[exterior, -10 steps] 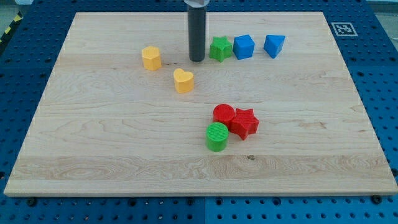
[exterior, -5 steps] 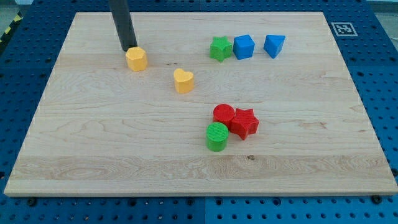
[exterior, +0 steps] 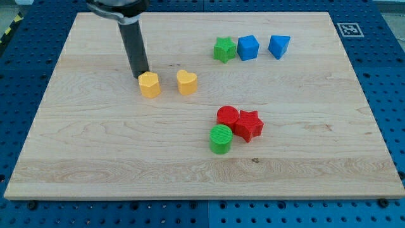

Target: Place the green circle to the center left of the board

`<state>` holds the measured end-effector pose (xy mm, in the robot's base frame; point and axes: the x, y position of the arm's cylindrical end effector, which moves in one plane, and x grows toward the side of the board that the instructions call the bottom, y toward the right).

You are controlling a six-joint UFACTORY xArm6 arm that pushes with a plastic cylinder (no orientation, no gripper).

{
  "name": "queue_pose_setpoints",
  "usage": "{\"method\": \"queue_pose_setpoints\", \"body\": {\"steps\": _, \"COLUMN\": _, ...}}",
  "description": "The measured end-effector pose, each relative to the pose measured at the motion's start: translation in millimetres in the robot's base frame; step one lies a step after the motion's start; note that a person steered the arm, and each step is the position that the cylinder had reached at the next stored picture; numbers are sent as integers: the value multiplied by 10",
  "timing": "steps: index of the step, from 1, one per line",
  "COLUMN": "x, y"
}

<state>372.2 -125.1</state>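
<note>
— Where is my tip (exterior: 143,75) right now?

— It rests on the wooden board (exterior: 95,152), in the upper left part, touching the yellow hexagon block (exterior: 150,84) from about 11 o'clock. The dark rod (exterior: 135,47) rises from it toward the view's top.

— And the pincer, wide or narrow?

— There is none to see; the arm ends in that plain rod, so neither wide nor narrow applies.

— Where is the green circle (exterior: 221,139)?

— Below the board's centre, a little toward the view's right, well apart from my tip, at roughly 4 o'clock from it. The red circle (exterior: 227,116) touches it at about 1 o'clock, and the red star (exterior: 249,124) sits just beside it at 2 o'clock, pressed against the red circle.

— What else lies near the tip?

— The yellow heart (exterior: 186,82) stands at 3 o'clock from the yellow hexagon block, near but apart.

— And along the top?

— A row of three: the green star (exterior: 223,49), the blue cube (exterior: 248,47) touching it at 3 o'clock, then a blue wedge-like block (exterior: 279,45) a little apart. The board lies on a blue perforated tabletop (exterior: 25,76), and a black-and-white marker (exterior: 348,29) sits at the board's upper right corner.
</note>
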Motion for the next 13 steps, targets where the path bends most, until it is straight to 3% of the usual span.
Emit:
{"method": "queue_pose_setpoints", "body": {"steps": 1, "x": -359, "y": 306}}
{"method": "queue_pose_setpoints", "body": {"steps": 3, "x": -307, "y": 1327}}
{"method": "queue_pose_setpoints", "body": {"steps": 5, "x": 268, "y": 2111}}
{"method": "queue_pose_setpoints", "body": {"steps": 6, "x": 761, "y": 2358}}
{"method": "queue_pose_setpoints", "body": {"steps": 8, "x": 1753, "y": 2400}}
{"method": "queue_pose_setpoints", "body": {"steps": 13, "x": 1887, "y": 1652}}
